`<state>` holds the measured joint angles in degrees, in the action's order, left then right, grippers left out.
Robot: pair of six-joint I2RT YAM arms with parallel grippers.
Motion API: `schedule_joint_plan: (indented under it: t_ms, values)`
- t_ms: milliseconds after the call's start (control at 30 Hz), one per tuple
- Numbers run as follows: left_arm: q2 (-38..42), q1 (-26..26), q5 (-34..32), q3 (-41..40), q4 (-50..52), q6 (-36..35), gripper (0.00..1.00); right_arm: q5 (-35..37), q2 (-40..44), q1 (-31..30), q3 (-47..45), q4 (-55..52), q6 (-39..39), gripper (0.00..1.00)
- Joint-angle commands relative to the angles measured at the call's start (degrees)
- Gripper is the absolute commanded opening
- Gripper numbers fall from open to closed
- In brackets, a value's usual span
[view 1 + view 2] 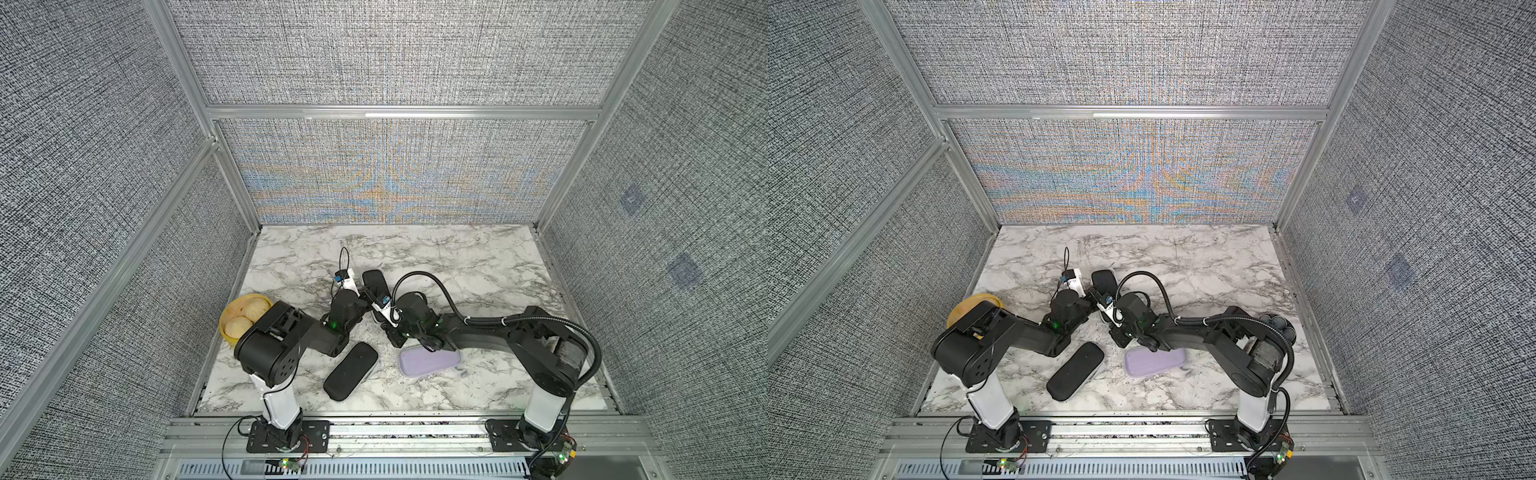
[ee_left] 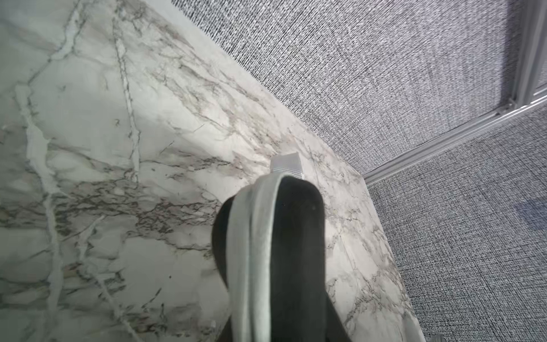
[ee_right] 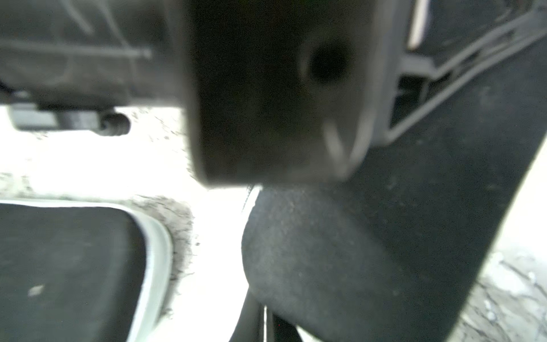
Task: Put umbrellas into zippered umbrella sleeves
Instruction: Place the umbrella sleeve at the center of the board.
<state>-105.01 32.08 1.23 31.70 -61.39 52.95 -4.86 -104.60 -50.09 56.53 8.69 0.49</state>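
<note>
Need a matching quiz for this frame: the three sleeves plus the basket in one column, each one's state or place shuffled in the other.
1. far black sleeve
2. near black sleeve
3. lavender sleeve
4. basket

A. partly under the right arm
B. in the left gripper
C. holds buns
D. flat on the table, untouched

Pairs: 1-B, 2-D, 3-A, 4-C
</note>
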Motion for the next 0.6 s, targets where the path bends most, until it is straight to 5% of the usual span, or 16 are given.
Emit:
schedule_joint_plan:
  t_ms: [0,300,567]
  values:
    - [-3.0,0.1,12.6,1.0,0.3,-0.3,0.22,8.6,-1.0,1.4,3.3,1.6,-0.3,0.00]
    - [-2.8,-0.4,11.8,1.8,8.3,-3.2,0.51,9.0,-3.7,2.4,5.9,-2.3,-1.3,0.00]
    - [-1.9,-1.3,12.3,-1.5,6.0,-3.3,0.59,9.8,-4.6,3.3,6.0,-3.7,-1.3,0.00]
